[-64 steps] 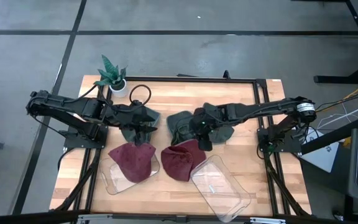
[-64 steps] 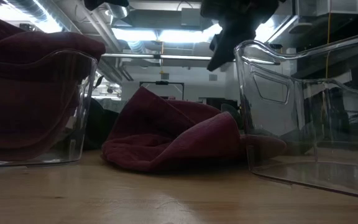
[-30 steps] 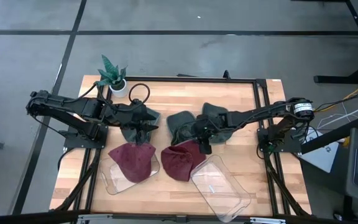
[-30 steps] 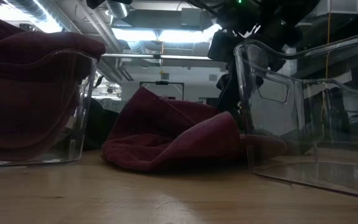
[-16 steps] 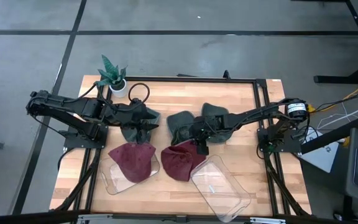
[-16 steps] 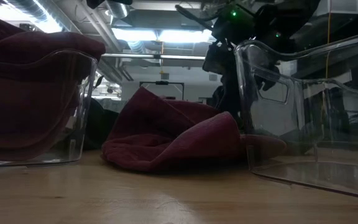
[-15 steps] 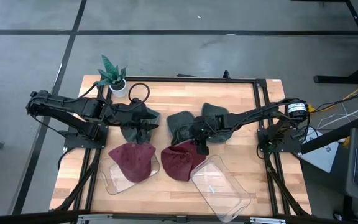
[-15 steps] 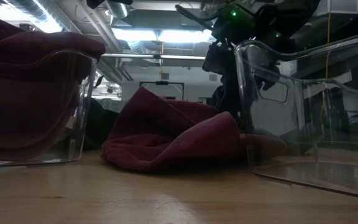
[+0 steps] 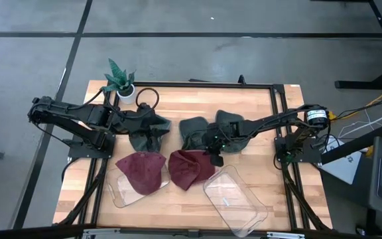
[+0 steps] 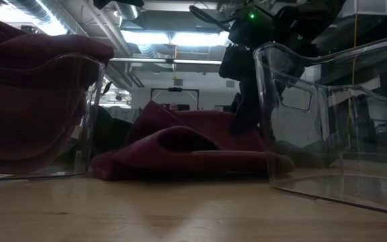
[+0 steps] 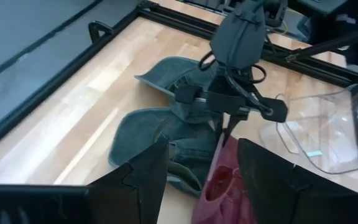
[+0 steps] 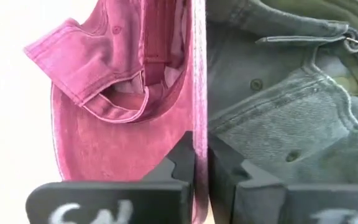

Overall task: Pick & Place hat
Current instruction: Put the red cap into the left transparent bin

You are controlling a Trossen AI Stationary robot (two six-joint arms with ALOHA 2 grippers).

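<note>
A maroon hat [image 9: 188, 168] lies on the table with its hollow side up; the right wrist view shows its back strap [image 12: 123, 99]. My right gripper [image 9: 211, 157] is down at this hat's right far edge and is shut on it. A second maroon hat [image 9: 141, 171] lies in the left clear bin [image 9: 119, 194]. My left gripper [image 9: 155, 135] hovers open over a dark green hat [image 9: 144, 136], and its fingers [image 11: 145, 171] touch nothing. Two more dark green hats [image 9: 193, 132] lie between the arms. My right gripper pinches the maroon hat's thin rim edge [image 12: 199, 118] between its two fingers [image 12: 182, 155]. It comes from above, slanting in from the table's right. The hat [image 10: 187, 151] rests on the table, low and flat, below the fingers.
An empty clear bin [image 9: 235, 198] stands near the table's front, right of the maroon hat. A potted plant [image 9: 120, 81] and a black cable loop [image 9: 148, 99] are at the far left. Black frame rails [image 9: 280, 126] run along the table's edges.
My right gripper has come down onto the maroon hat's edge. The hat has shifted left and gone from a hump to a low, flat shape with its hollow showing.
</note>
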